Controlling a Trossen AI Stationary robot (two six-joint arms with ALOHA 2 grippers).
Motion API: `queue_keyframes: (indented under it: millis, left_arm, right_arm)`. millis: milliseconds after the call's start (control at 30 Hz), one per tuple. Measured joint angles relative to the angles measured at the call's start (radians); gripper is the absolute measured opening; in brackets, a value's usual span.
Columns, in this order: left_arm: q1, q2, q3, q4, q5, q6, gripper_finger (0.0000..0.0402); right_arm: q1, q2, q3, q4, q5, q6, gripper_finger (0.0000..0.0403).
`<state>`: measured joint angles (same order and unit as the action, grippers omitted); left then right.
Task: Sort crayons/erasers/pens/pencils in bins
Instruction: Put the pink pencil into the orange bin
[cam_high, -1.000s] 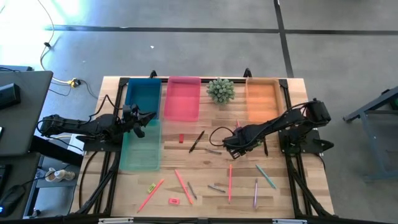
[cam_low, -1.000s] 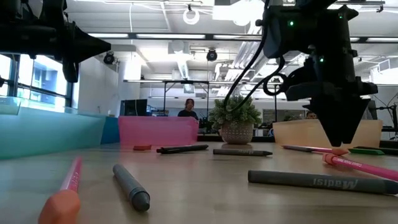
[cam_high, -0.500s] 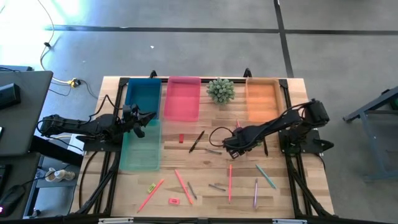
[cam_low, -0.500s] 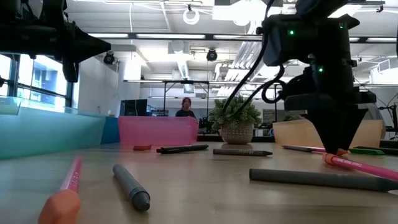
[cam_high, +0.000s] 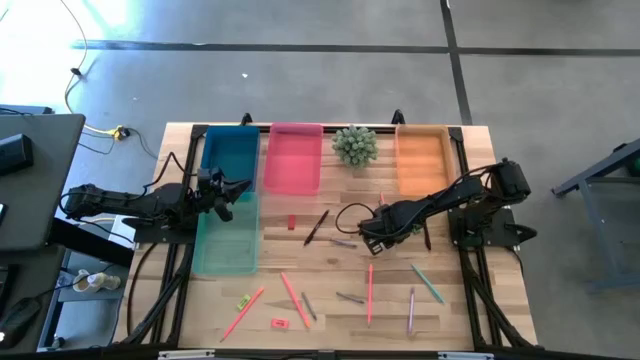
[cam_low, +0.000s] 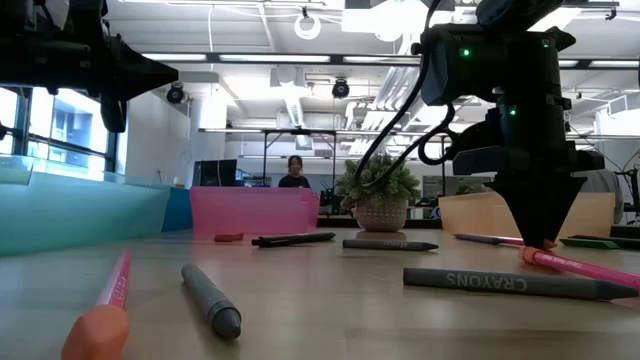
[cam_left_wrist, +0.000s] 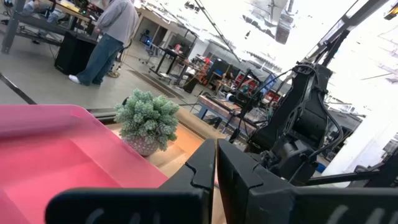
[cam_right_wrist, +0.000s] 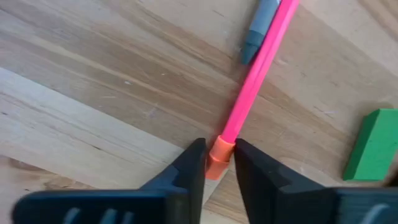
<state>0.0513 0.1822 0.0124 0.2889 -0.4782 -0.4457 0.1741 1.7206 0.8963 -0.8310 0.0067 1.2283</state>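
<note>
Right wrist view is showing a salmon-pink pencil (cam_right_wrist: 252, 81) lying on the wooden table (cam_right_wrist: 93, 81), its orange eraser end sitting between the two dark fingers of the right gripper (cam_right_wrist: 217, 158), which are closing in on either side of that tip, not yet clamped on it. A grey crayon (cam_right_wrist: 260, 28) is lying just beside the pencil toward the upper part of that frame, and a green eraser (cam_right_wrist: 372, 144) is resting at the right edge. In the high view the right gripper (cam_high: 372, 243) is reaching down right of centre, over the lower end of the pencil (cam_high: 369, 294), which is stretching toward the top of the frame. More pencils, dark sticks and small erasers are lying scattered across the lower half of the table (cam_high: 330, 330). Along the top edge the blue bin (cam_high: 231, 155), pink bin (cam_high: 294, 158) and orange bin (cam_high: 422, 158) are standing in a row, a spiky green plant (cam_high: 354, 145) sitting between pink and orange; the pale teal bin (cam_high: 226, 235) is lying below the blue one. At the left, the left gripper (cam_high: 240, 187) is hovering near the seam between the blue and teal bins with its fingers together, holding nothing. In the low view a person (cam_low: 293, 172) is showing far behind the pink bin.
</note>
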Motion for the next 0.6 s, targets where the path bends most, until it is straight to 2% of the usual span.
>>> queue_keyframes:
  millis: [233,600]
  left_arm:
    - [0.000,0.000,0.000,0.000,0.000,0.001,0.0005]
    - [0.000,0.000,0.000,0.000,0.000,0.003,0.0005]
  right_arm:
    - [0.000,0.000,0.000,-0.004,-0.008,0.015,0.0026]
    - [0.002,-0.060,-0.009,-0.060,-0.010,0.030,0.0020]
